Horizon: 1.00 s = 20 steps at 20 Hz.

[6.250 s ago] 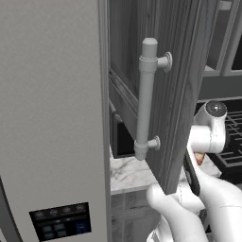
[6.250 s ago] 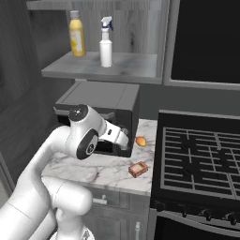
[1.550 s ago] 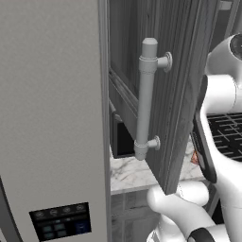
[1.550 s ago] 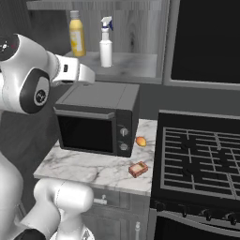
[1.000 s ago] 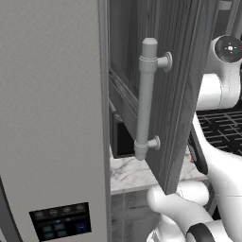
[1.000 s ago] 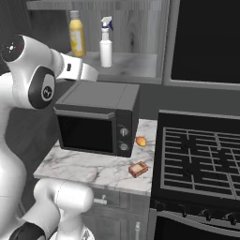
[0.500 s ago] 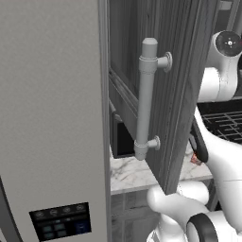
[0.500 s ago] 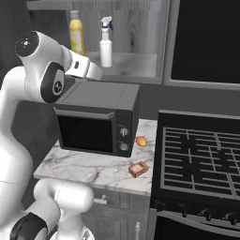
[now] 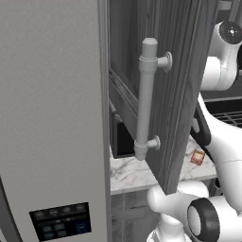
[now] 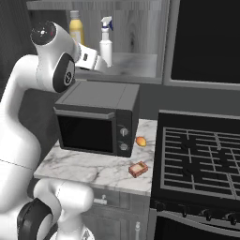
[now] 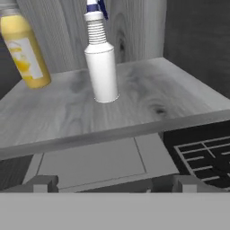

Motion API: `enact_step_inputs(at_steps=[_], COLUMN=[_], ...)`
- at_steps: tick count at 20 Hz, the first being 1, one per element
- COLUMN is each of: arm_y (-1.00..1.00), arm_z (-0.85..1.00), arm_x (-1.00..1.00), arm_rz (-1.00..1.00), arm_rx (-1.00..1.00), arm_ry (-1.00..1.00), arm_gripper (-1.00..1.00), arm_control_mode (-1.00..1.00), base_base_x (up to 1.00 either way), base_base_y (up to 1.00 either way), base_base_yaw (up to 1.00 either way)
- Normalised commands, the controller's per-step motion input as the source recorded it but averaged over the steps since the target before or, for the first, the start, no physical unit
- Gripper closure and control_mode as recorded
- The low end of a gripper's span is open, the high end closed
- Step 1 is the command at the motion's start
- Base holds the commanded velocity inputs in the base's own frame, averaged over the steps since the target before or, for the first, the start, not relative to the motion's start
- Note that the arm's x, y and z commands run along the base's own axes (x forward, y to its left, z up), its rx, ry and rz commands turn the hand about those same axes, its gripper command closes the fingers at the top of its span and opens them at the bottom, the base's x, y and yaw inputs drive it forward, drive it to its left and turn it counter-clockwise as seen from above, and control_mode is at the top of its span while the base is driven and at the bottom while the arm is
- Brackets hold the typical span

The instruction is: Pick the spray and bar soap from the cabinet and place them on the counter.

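Note:
The spray [image 11: 101, 63], a white bottle with a blue trigger, stands upright on the open cabinet's grey shelf [image 11: 148, 103]. My gripper [image 11: 112, 184] is open just in front of the shelf edge, below and short of the spray, with nothing between its fingers. From the right base view the hand and gripper [image 10: 102, 64] sit just left of the spray [image 10: 106, 41]. The bar soap [image 10: 138, 169] lies on the white marble counter [image 10: 84, 164] in front of the microwave; it also shows past the cabinet door [image 9: 189, 71] as a small brown bar soap [image 9: 197, 157].
A yellow bottle [image 10: 76, 27] stands left of the spray on the shelf. A black microwave [image 10: 98, 119] sits under the shelf, with a small orange fruit [image 10: 140, 140] beside it. The black stovetop [image 10: 201, 157] is to the right, the grey fridge [image 9: 47, 118] to the left.
The hand has risen a long way, from down at the microwave to the shelf, closing on the spray. The jaws stay open. The bar soap has not moved.

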Motion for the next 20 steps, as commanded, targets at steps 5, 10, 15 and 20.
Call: enact_step_inputs(at_steps=[5, 10, 15, 20], arm_y=[0.00, 0.00, 0.00, 0.01], arm_z=[0.06, 0.02, -0.07, -0.20], arm_x=[0.14, 0.08, 0.08, 0.16], arm_rz=[0.06, 0.04, 0.00, 0.00], arm_rx=[-0.11, -0.11, -0.06, 0.00], arm_ry=[-0.01, -0.04, -0.10, -0.08], arm_gripper=[-1.00, -1.00, -1.00, -1.00], arm_control_mode=[-1.00, -1.00, -1.00, -1.00], base_base_x=[0.00, 0.00, 0.00, 0.00], base_base_y=[0.00, 0.00, 0.00, 0.00], base_base_yaw=[0.00, 0.00, 0.00, 0.00])
